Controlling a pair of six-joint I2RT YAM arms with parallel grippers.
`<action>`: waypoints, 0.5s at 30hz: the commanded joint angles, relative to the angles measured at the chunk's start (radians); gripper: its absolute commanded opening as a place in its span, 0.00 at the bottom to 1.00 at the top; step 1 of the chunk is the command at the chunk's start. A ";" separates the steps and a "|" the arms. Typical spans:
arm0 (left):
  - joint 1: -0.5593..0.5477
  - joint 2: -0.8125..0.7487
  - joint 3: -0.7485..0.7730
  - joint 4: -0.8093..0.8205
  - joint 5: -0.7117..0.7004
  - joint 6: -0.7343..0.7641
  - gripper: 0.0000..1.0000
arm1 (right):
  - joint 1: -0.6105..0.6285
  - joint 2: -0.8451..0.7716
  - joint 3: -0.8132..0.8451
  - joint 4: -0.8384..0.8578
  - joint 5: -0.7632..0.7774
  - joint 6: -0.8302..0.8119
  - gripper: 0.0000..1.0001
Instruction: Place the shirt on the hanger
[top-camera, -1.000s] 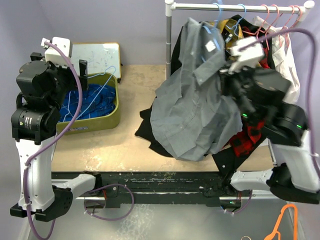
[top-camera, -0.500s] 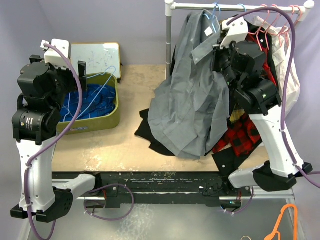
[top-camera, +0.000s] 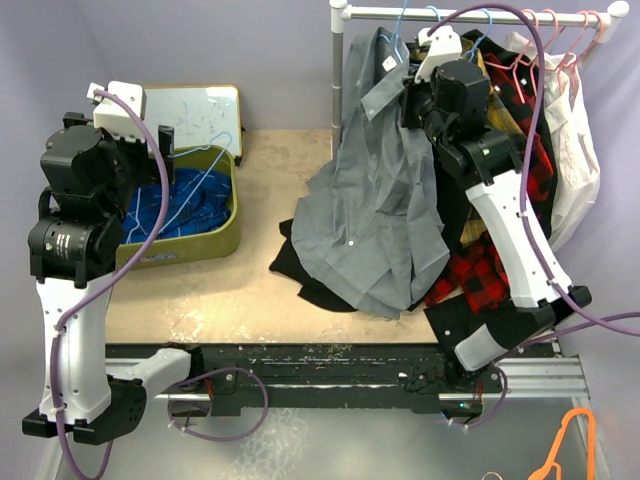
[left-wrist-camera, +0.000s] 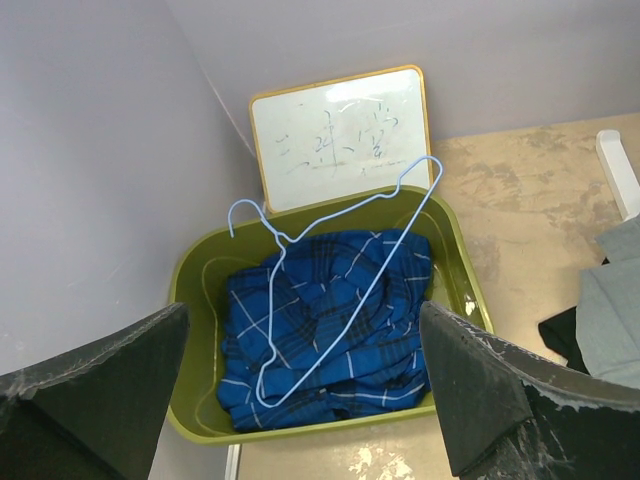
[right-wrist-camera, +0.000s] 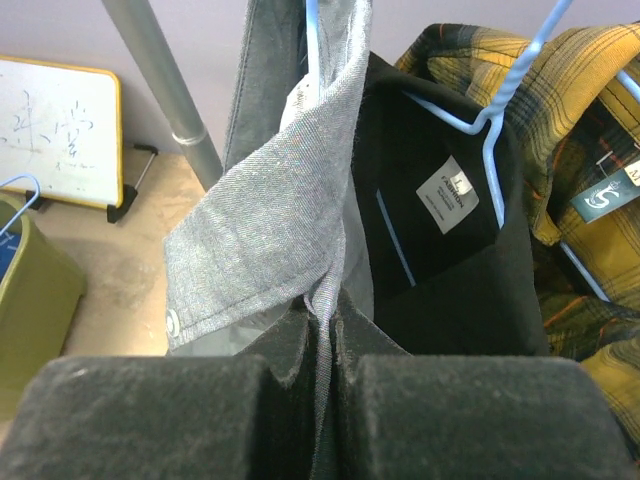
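The grey shirt (top-camera: 372, 205) hangs from just under the rail, and its lower part drapes onto the table. My right gripper (top-camera: 408, 98) is up by the rail, shut on the shirt's collar fold (right-wrist-camera: 268, 225). In the right wrist view the cloth is pinched between the right gripper's (right-wrist-camera: 327, 322) fingers. A thin light-blue hanger (right-wrist-camera: 311, 28) runs inside the shirt's neck, and its hook (top-camera: 402, 22) reaches the rail. My left gripper (top-camera: 165, 143) hovers open above the green bin, with nothing between the fingers of this gripper (left-wrist-camera: 305, 312).
A green bin (left-wrist-camera: 196, 290) holds a blue plaid garment (left-wrist-camera: 330, 330) and another light-blue hanger (left-wrist-camera: 345, 285); a whiteboard (left-wrist-camera: 340, 130) leans behind it. The rail (top-camera: 470, 13) carries black (right-wrist-camera: 440, 250), yellow plaid and red plaid shirts and pink hangers (top-camera: 545, 40). An orange hanger (top-camera: 572, 440) lies at the bottom right.
My right arm has stretched back-left and slightly down, carrying the shirt's collar and hanger closer to the rail. The left arm has not moved.
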 joint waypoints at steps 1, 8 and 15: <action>0.017 -0.014 -0.017 0.055 -0.011 0.020 0.99 | -0.034 -0.013 0.012 0.144 -0.067 0.049 0.00; 0.039 -0.008 -0.041 0.071 -0.005 0.037 0.99 | -0.049 0.002 -0.052 0.156 -0.114 0.078 0.00; 0.074 -0.011 -0.058 0.079 -0.001 0.044 0.99 | -0.051 -0.067 -0.211 0.183 -0.154 0.113 0.00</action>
